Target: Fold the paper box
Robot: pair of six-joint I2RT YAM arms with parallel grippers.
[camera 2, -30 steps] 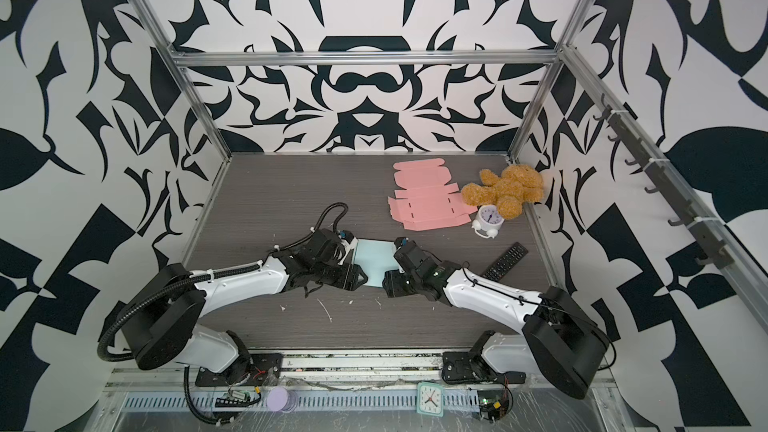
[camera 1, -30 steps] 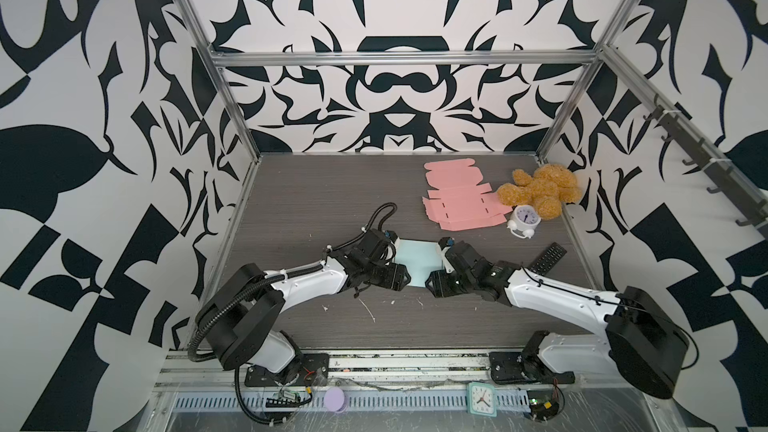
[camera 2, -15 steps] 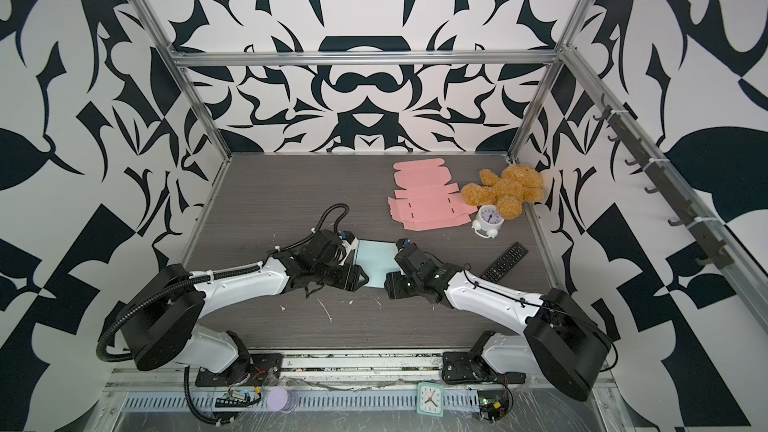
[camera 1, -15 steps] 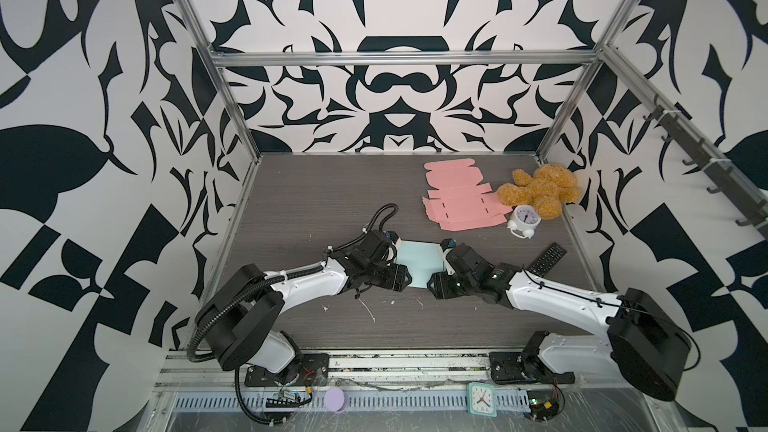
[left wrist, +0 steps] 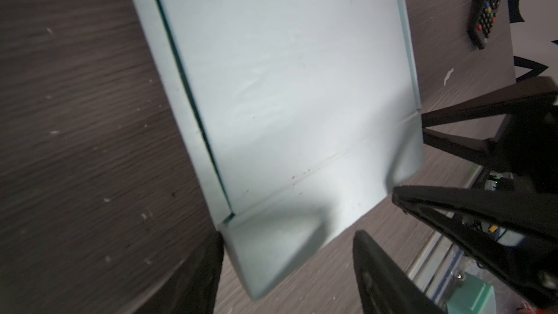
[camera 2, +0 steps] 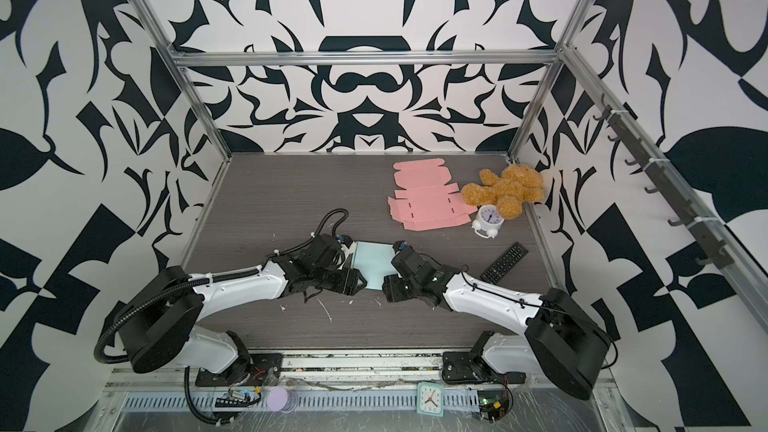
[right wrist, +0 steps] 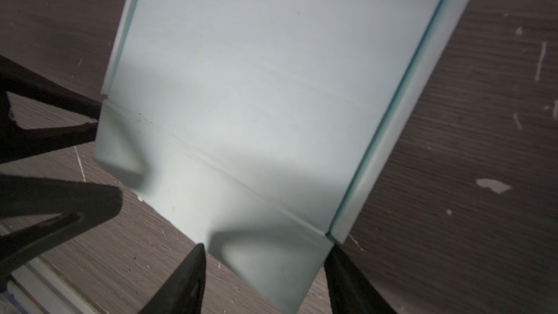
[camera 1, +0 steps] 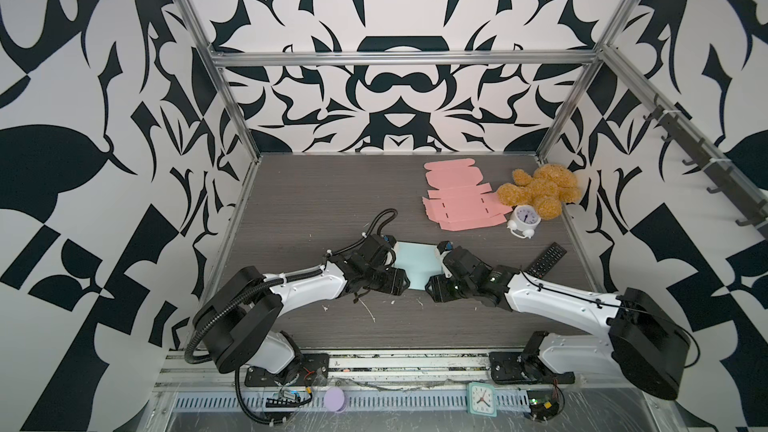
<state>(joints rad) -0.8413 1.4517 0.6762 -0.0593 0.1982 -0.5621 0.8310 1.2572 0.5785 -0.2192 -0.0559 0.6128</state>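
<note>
Two arms lie low over the table, and since a second ago they have barely shifted. The left arm and the right arm meet at the same spot near the table's front middle. Between them lies the pale blue paper box, a broad panel uppermost with narrow side strips along it.

The one change is slight: the left gripper has drawn its jaws in a touch. It is still part-way open, straddling one end of the front flap without pinching it. One finger touches the box corner and the other stands clear. The right gripper is likewise part-way open astride the flap's other end and holds nothing.

Both flap ends show finger shadows. By the look of it, folding this flap over is the step in hand, and it is making little headway.
</note>
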